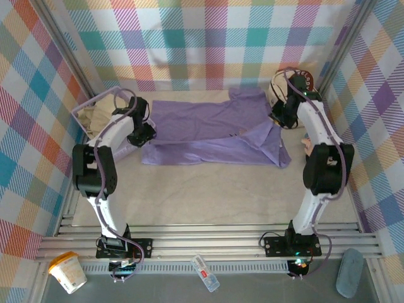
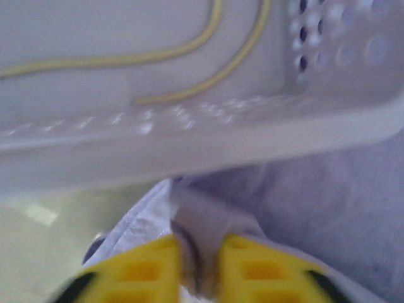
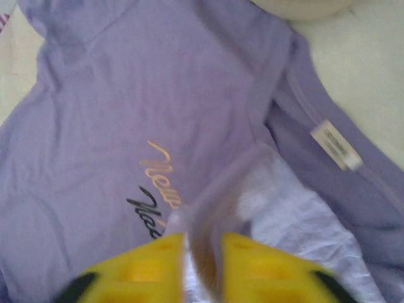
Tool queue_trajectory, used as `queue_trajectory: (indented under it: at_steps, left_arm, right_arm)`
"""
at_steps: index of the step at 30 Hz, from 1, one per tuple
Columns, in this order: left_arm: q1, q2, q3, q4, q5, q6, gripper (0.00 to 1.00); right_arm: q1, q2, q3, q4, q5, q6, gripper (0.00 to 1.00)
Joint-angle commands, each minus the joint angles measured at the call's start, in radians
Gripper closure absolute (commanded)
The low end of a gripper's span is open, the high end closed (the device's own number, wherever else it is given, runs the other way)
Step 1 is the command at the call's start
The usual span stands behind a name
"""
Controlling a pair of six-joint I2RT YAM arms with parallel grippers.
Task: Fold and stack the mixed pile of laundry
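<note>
The lavender T-shirt (image 1: 208, 120) lies spread across the back of the table, its near part folded over in a band. My left gripper (image 1: 144, 134) is at the shirt's left edge, beside the basket. In the left wrist view its yellow fingers (image 2: 139, 271) pinch a ridge of the T-shirt (image 2: 328, 208). My right gripper (image 1: 279, 118) is at the shirt's right edge. Its fingers (image 3: 265, 268) hold a raised fold of the T-shirt (image 3: 113, 95) next to the script print (image 3: 158, 183). The beige garment (image 1: 98, 117) sits inside the basket.
The lavender perforated basket (image 1: 85, 107) stands at the back left, its wall (image 2: 189, 145) close above the left fingers. A cream round case (image 1: 297, 79) sits at the back right. Plaid walls close in three sides. A cup (image 1: 68, 271) and small bottle (image 1: 205, 273) lie beyond the near rail.
</note>
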Motion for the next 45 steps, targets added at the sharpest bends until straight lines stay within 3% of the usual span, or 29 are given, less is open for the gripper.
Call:
queue_trajectory:
  at_steps: [1, 2, 5, 10, 14, 16, 18, 24, 31, 36, 40, 45]
  left_arm:
    - [0.012, 0.055, 0.091, -0.068, 0.019, 0.008, 0.30]
    - [0.013, 0.047, 0.087, -0.065, 0.018, 0.002, 0.25]
    - [0.011, -0.010, 0.044, -0.052, 0.013, 0.001, 0.23]
    - [-0.010, -0.137, -0.093, 0.001, 0.109, 0.021, 0.29]
    - [-0.056, -0.198, -0.216, 0.099, 0.233, -0.004, 0.50]
    - [-0.090, -0.192, -0.253, 0.146, 0.253, -0.030, 0.64]
    - [-0.115, -0.165, -0.269, 0.183, 0.262, -0.066, 0.72]
    - [-0.136, -0.051, -0.306, 0.271, 0.217, -0.157, 0.73]
    - [-0.106, 0.005, -0.285, 0.220, 0.106, -0.018, 0.73]
    - [-0.094, 0.040, -0.263, 0.148, 0.049, 0.110, 0.73]
    - [-0.090, 0.033, -0.300, 0.106, 0.071, 0.174, 0.72]
    - [-0.120, -0.050, -0.433, 0.106, 0.120, 0.151, 0.72]
  right_arm:
    - [0.001, 0.115, 0.212, 0.024, -0.055, -0.040, 0.26]
    - [0.003, 0.125, 0.243, 0.023, -0.071, -0.052, 0.21]
    - [0.007, 0.094, 0.231, 0.020, -0.087, -0.094, 0.21]
    - [0.007, -0.070, -0.019, 0.004, -0.077, -0.147, 0.29]
    - [0.016, -0.186, -0.250, 0.016, -0.079, -0.147, 0.43]
    - [0.034, -0.210, -0.335, 0.021, -0.078, -0.145, 0.46]
    - [0.056, -0.206, -0.383, 0.033, -0.066, -0.138, 0.51]
    - [0.090, -0.093, -0.429, 0.071, -0.035, -0.037, 0.58]
    - [0.087, 0.020, -0.391, 0.024, 0.105, -0.062, 0.59]
    - [0.082, 0.096, -0.325, -0.067, 0.266, -0.175, 0.58]
    - [0.082, 0.134, -0.284, -0.147, 0.369, -0.267, 0.58]
    - [0.082, 0.077, -0.362, -0.162, 0.354, -0.230, 0.57]
